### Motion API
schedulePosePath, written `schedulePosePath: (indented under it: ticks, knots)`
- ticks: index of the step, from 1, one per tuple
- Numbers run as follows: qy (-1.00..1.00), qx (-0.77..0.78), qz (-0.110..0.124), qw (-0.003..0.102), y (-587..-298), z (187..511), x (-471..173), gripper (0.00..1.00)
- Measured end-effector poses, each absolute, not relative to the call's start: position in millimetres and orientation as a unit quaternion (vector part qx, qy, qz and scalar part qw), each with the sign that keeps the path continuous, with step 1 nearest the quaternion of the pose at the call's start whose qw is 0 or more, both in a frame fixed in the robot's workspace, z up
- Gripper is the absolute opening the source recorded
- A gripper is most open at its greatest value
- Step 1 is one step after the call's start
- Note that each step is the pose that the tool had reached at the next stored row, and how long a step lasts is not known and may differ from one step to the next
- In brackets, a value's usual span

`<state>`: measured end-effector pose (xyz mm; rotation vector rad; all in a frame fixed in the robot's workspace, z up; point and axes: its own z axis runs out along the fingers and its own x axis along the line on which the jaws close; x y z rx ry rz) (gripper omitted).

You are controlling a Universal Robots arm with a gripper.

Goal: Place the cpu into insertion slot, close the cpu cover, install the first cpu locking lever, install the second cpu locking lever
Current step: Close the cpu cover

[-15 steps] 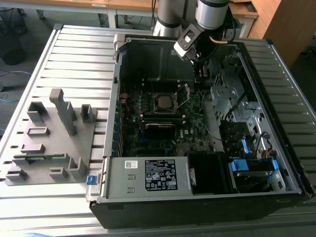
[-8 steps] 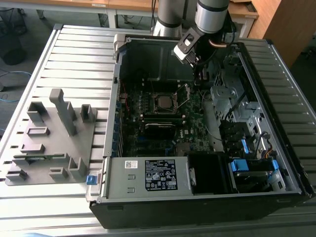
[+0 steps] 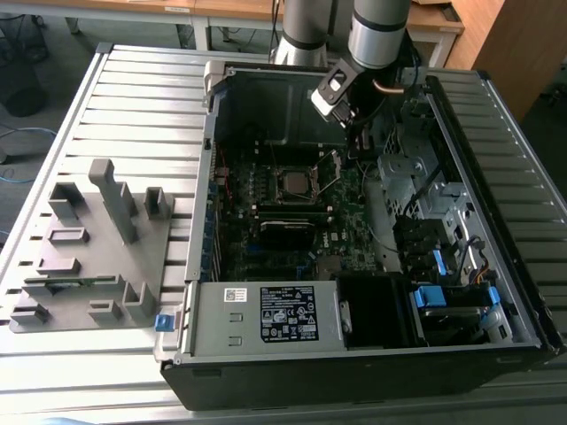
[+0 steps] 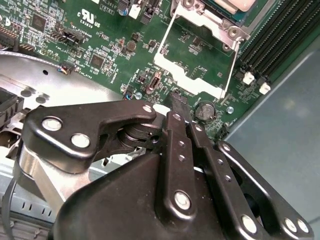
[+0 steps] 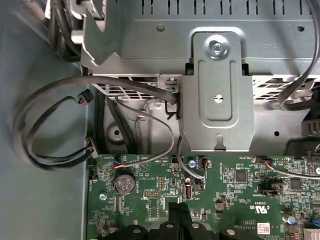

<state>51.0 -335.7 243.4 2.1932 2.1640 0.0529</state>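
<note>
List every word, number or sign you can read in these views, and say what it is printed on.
Large white printed label on the silver metal power supply box: print too small to read.
Small white sticker on the same box: too small to read.
White lettering on the dark green circuit board: the UL mark, "c UL us", can be read; most of the rest is too tiny to quote reliably.

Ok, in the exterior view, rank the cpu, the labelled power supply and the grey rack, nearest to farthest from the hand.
1. cpu, on the board beside the hand.
2. power supply, case edge toward the camera.
3. grey rack, outside the case, exterior view's left.
</note>
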Motion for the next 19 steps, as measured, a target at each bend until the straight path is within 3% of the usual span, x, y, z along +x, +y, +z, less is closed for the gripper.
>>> schedulePosePath:
  ticks: [8, 12, 19]
  knots:
    - [0.702, 0.711, 0.017, 0.03, -335.6, 241.4, 51.1, 0.11]
    - [0.702, 0.712, 0.0, 0.014, -335.7, 240.9, 52.0, 0.11]
    - [0.702, 0.712, -0.001, 0.013, -335.6, 240.9, 52.0, 0.11]
